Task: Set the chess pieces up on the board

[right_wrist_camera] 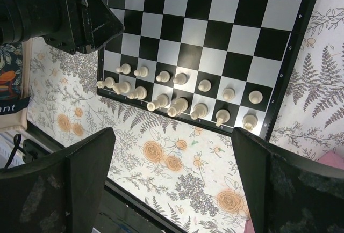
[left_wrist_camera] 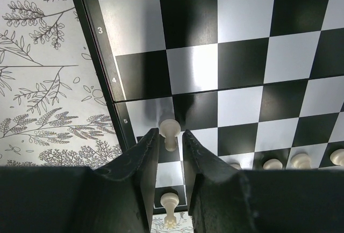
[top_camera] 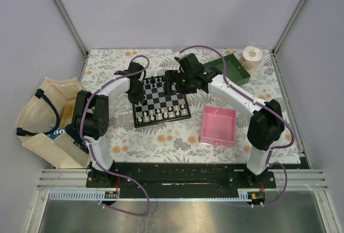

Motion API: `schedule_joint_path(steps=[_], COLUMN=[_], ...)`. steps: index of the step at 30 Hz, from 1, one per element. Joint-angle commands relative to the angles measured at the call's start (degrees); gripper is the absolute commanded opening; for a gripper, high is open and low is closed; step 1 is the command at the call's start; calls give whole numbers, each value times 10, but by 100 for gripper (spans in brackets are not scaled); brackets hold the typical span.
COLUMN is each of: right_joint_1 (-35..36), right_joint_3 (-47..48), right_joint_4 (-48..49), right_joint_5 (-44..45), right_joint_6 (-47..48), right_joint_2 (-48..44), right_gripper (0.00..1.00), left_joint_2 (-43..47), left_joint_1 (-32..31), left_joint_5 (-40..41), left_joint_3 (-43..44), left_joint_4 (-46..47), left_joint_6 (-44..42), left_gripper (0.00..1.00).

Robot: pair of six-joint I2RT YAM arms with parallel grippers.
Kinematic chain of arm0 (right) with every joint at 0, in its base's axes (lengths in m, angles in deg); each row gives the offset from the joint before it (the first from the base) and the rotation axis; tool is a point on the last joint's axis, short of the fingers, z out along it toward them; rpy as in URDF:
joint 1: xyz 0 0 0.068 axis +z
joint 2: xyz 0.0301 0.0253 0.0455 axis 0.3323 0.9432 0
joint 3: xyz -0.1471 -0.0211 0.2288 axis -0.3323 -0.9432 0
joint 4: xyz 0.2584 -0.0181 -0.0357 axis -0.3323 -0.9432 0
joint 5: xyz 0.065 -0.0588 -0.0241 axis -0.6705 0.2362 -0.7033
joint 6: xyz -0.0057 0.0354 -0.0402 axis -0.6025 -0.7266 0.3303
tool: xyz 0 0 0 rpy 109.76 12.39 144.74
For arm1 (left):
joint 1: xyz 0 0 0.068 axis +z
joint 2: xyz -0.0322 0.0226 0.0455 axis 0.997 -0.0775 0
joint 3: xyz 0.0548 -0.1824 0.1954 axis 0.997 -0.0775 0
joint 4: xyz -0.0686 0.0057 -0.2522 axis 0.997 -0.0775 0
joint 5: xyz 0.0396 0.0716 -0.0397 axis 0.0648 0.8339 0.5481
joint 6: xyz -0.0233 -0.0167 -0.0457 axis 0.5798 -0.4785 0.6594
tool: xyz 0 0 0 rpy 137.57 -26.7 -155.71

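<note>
Pawn, cream-white, stands upright on the board, long axis vertical, right between the tips of the left claw. That claw points down, jaws close on either side; whether they grip, I cannot tell. Right claw hangs wide open and empty above the white pieces.

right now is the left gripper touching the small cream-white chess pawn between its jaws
Cannot tell. Left wrist view: cream-white pawn sits between the jaws, no clear gap or contact.

On the board, chess pieces line the near edge; a tray lies to the right.
</note>
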Motion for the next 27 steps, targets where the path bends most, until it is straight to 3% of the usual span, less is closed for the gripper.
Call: schedule_joint_path(steps=[1, 9, 27], right_joint_1=[-4, -5, -4], right_joint_3=[12, 6, 0], right_joint_4=[12, 13, 17], right_joint_5=[-18, -15, -21], right_joint_6=[4, 5, 2], right_joint_2=[1, -2, -3], right_gripper=[99, 99, 99], left_joint_2=[2, 12, 108], left_joint_1=[3, 3, 3], left_joint_5=[-3, 1, -13], left_joint_3=[15, 9, -72], left_joint_4=[11, 12, 8], left_joint_6=[-6, -5, 9], left_gripper=[27, 7, 3])
